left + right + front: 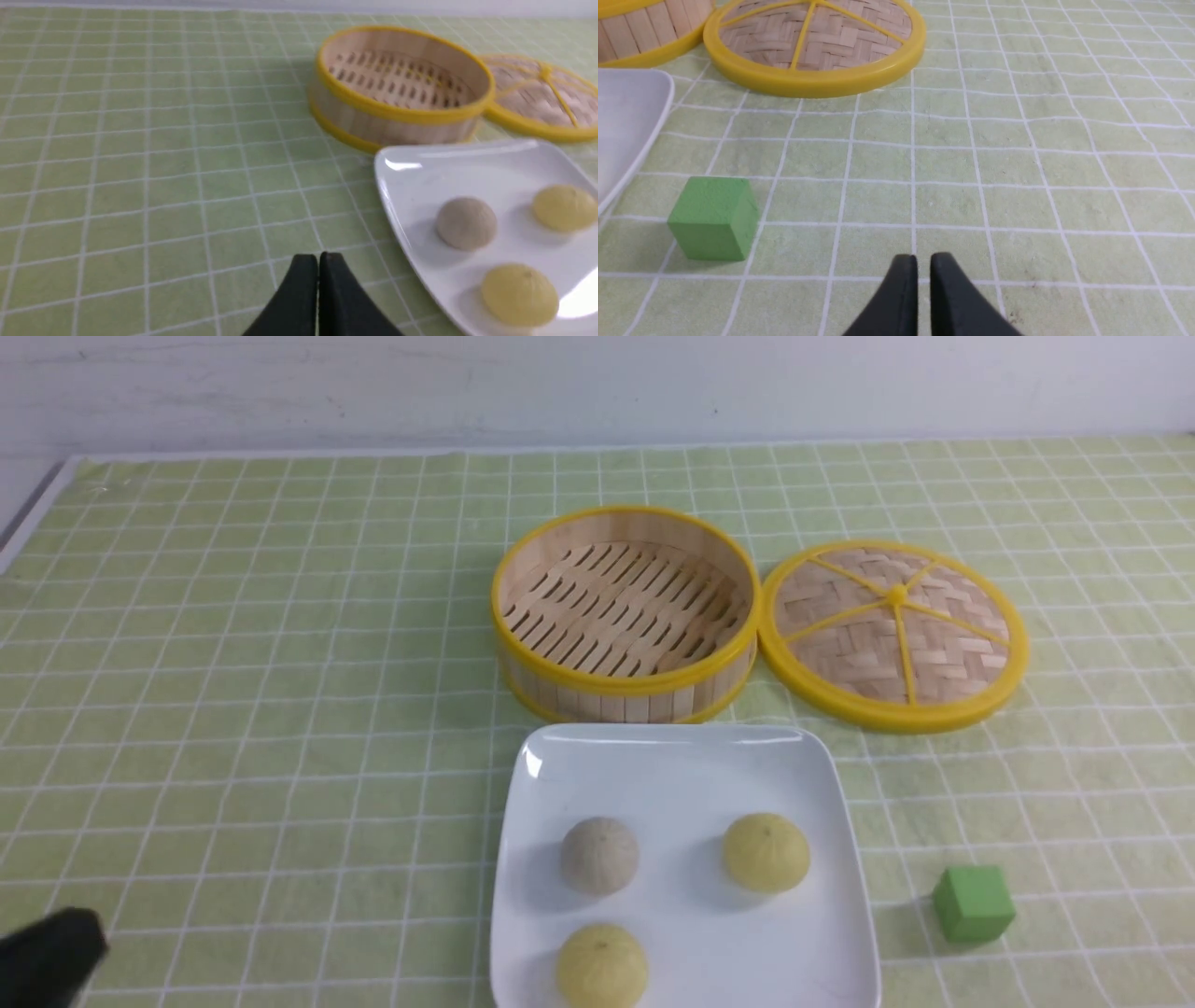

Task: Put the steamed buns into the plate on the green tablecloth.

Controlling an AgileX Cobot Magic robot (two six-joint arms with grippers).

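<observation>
Front view shows the plate (681,775) lying on the green tablecloth (261,709), just in front of the bamboo steamer (625,616), whose woven lid (893,633) lies beside it on the right. All three steamed buns (599,855) sit inside the plate: the greyish one at the left, a yellow one (766,851) to its right, and the other yellow one (602,966) nearest to the robot. A green cube (973,903) stands on the cloth to the right of the plate. The left gripper (319,261) is high over the bare cloth, to the left of the plate and apart from the buns; its two black fingers are pressed together and hold nothing. The right gripper (923,263) is also over bare cloth, to the right of the cube, with only a thin gap between its fingers and nothing between them.
</observation>
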